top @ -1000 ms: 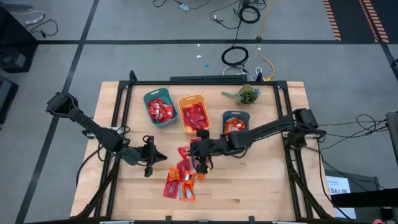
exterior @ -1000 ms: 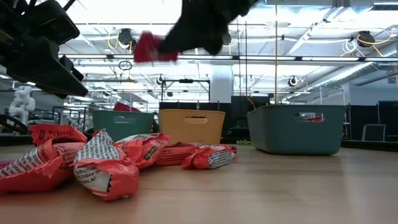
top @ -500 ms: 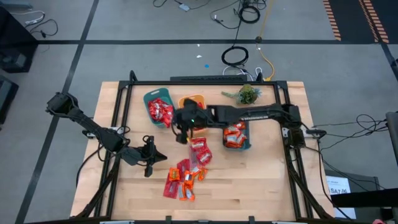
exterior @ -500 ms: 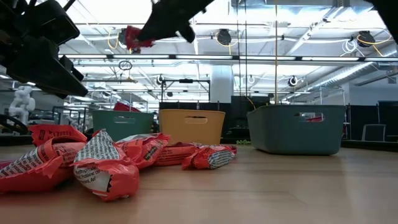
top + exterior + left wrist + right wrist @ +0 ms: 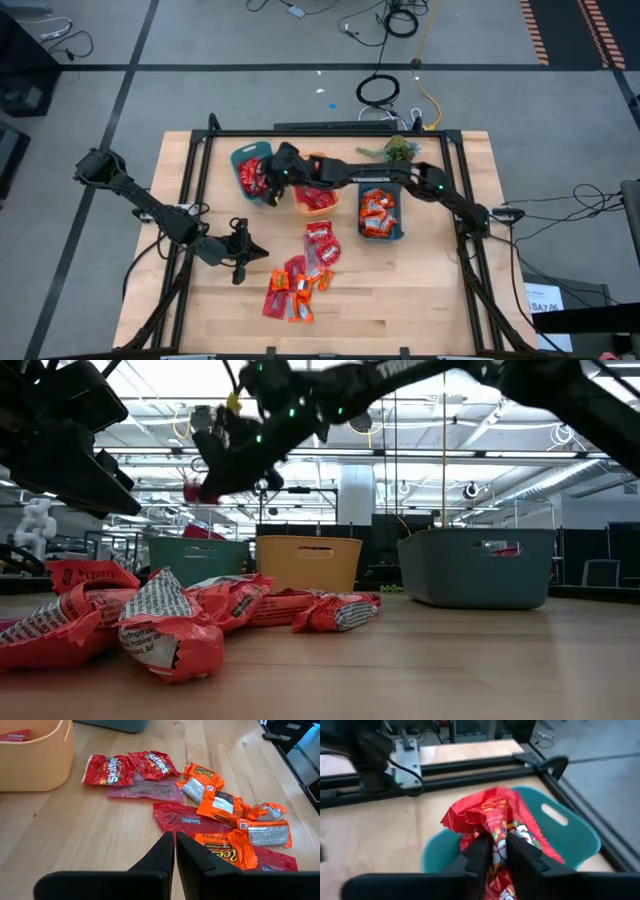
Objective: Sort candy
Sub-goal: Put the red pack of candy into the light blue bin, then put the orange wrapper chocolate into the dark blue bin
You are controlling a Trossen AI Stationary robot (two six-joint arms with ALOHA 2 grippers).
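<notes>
A heap of red and orange candy [image 5: 295,285] lies on the wooden table [image 5: 420,300] near its front edge, also in the left wrist view [image 5: 215,805]. My right gripper [image 5: 266,177] reaches over the teal bin [image 5: 250,178] at the far left and is shut on a red candy packet [image 5: 492,817]. The low view shows that packet [image 5: 195,488] in the air under the gripper. My left gripper [image 5: 175,836] hovers shut just left of the heap, touching nothing. My right gripper pinches the red packet between its two fingers, by the end nearest the wrist [image 5: 496,845]. The fingers slant down, coming from the table's right side. The crumpled packet sticks out ahead of the fingertips, lifted clear above the teal bin [image 5: 570,835].
An orange bin [image 5: 312,185] with red packets stands beside the teal one, and a dark blue-grey bin [image 5: 380,212] with orange packets stands to its right. A small green plant [image 5: 398,152] sits at the far edge. Two red packets [image 5: 320,240] lie mid-table.
My right gripper has carried the red packet from above the heap at mid-table toward the far left, past the orange bin, and now hangs over the teal bin. The arm has stretched out across the table. The heap has stayed where it was.
</notes>
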